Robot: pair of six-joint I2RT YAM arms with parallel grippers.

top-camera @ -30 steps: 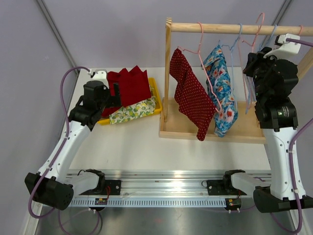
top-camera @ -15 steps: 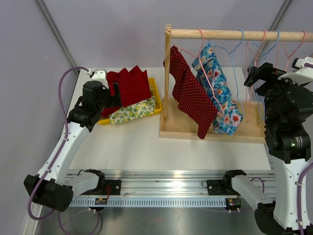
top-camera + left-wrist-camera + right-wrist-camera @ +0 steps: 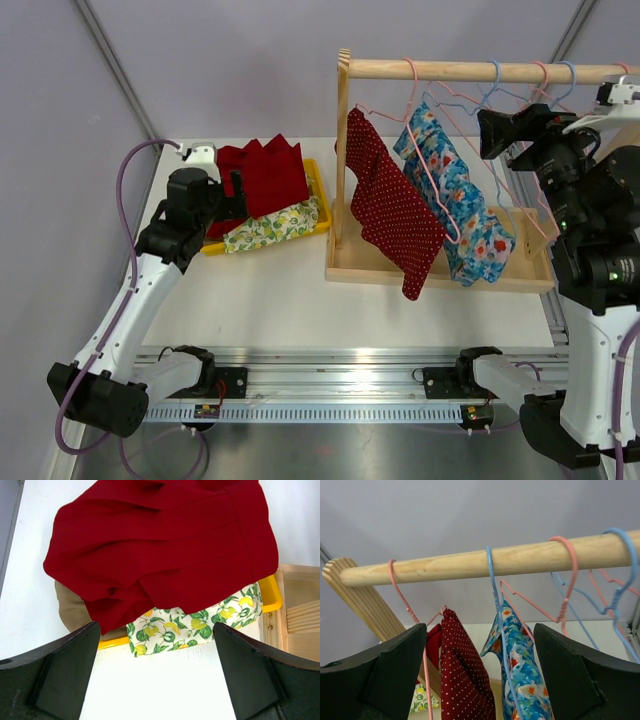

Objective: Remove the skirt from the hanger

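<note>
A wooden rack's rod (image 3: pixel 480 71) (image 3: pixel 470 565) carries two skirts. The red polka-dot skirt (image 3: pixel 395 215) (image 3: pixel 465 680) hangs on a pink hanger (image 3: pixel 405 605). To its right, the blue floral skirt (image 3: pixel 465 215) (image 3: pixel 522 680) hangs on a blue hanger (image 3: pixel 495 605). My right gripper (image 3: pixel 497 130) (image 3: pixel 479 627) is open at rod height, just right of the blue skirt, facing both and touching neither. My left gripper (image 3: pixel 236 195) (image 3: pixel 155 626) is open and empty above the near edge of the yellow tray (image 3: pixel 318 185) (image 3: pixel 272 592).
The tray holds a plain red garment (image 3: pixel 265 175) (image 3: pixel 165 545), a lemon-print cloth (image 3: pixel 275 225) (image 3: pixel 200 625) and a beige piece (image 3: pixel 70 610). Several empty pink and blue hangers (image 3: pixel 545 75) (image 3: pixel 567 580) crowd the rod's right end. The rack's base (image 3: pixel 500 282) sits right of the tray.
My right gripper has opened and let go at the hangers, risen a little, then turned toward the skirts. Both skirts and the hangers have swung. The left arm has stayed still.
</note>
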